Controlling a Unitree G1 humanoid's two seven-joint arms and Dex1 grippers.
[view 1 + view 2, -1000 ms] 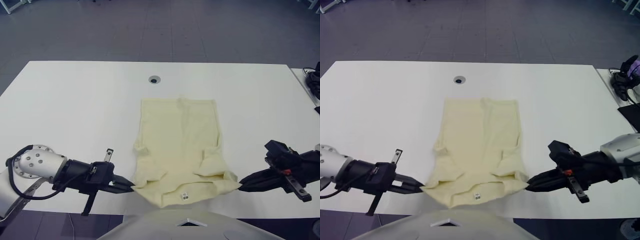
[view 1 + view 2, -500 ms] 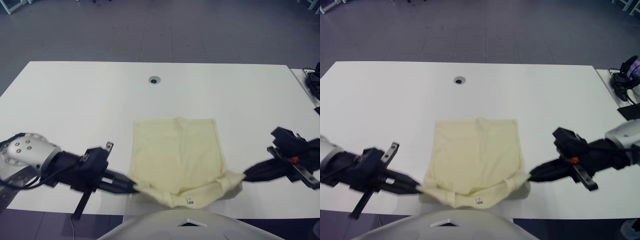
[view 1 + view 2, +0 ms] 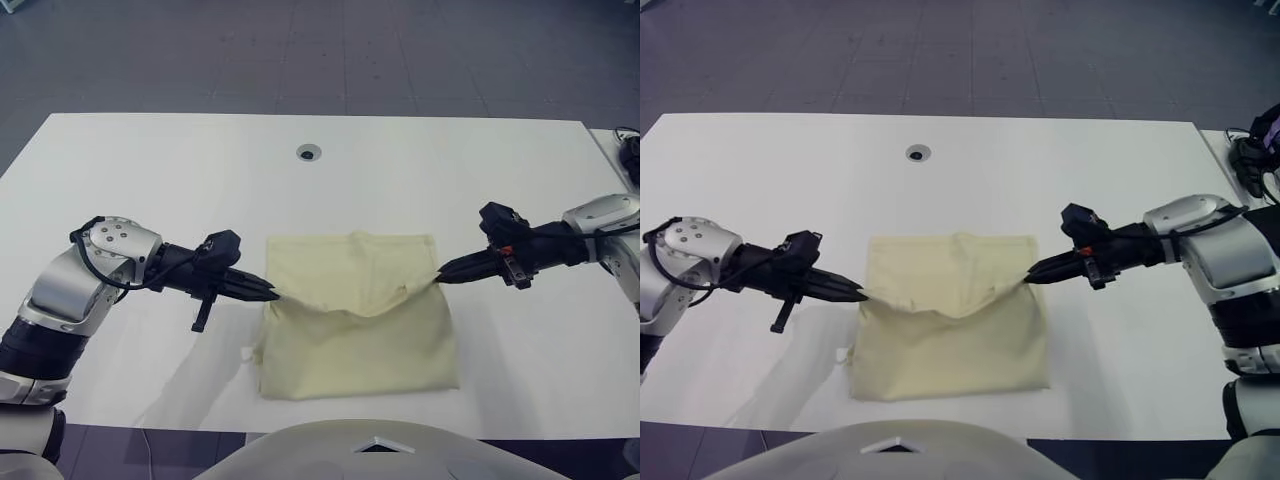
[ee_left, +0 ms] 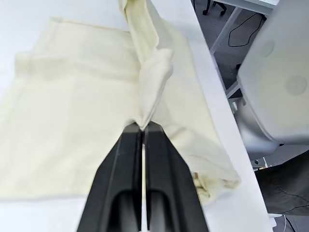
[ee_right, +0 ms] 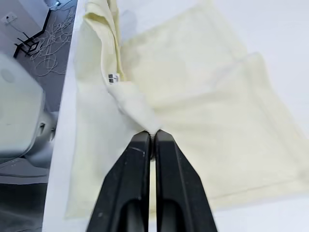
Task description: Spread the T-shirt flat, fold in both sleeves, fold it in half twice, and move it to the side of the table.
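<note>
T-shirt (image 3: 355, 330) half-folded on table (image 3: 150, 200), left hand (image 3: 274, 297) and right hand (image 3: 439, 280) each clamped on a lifted corner

White worktop (image 3: 130, 200) seen spanning scene, corners squared. Round cable grommet (image 3: 308, 152) set into it at 12 o'clock, near far edge. Grey floor (image 3: 350, 50) seen beyond, faint tile seams noted. Dark cabled clutter (image 3: 1248, 150) lodged at 2 o'clock, past worktop edge. Lighting even, shadows soft.
</note>
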